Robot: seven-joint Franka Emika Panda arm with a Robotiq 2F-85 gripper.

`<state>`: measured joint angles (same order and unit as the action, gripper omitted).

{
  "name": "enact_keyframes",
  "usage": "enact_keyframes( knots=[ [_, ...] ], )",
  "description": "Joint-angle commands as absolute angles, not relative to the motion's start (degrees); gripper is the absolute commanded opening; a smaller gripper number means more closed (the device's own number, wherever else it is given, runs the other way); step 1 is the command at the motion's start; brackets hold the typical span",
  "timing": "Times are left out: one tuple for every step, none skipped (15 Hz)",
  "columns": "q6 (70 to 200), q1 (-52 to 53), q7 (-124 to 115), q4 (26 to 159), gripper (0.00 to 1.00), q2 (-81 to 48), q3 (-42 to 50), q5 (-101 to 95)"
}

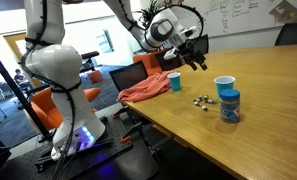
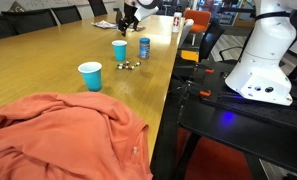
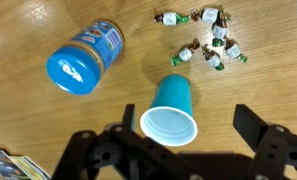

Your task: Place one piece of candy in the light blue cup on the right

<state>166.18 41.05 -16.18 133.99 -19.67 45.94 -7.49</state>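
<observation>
We see the light blue cup [image 3: 171, 108] standing upright on the desk [image 1: 268, 120], long axis vertical, mouth up, beside the blue tub [image 3: 83, 60]. Our pincer [image 1: 196, 60] hangs above, spread wide, empty.

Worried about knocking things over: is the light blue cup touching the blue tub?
Apart. The wrist view shows bare wood between the light blue cup and the blue tub.

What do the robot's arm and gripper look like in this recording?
The arm is glossy white, built of rounded, bulbous segments. The gripper is black, with two dark fingers seen in the wrist view. Thin black cables loop around the wrist.
</observation>
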Motion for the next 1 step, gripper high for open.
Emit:
enact_keyframes(
  knots=[
    [158.78, 43.85, -17.02, 137.49, 1.00, -12.35, 48.08, -8.11]
  ],
)
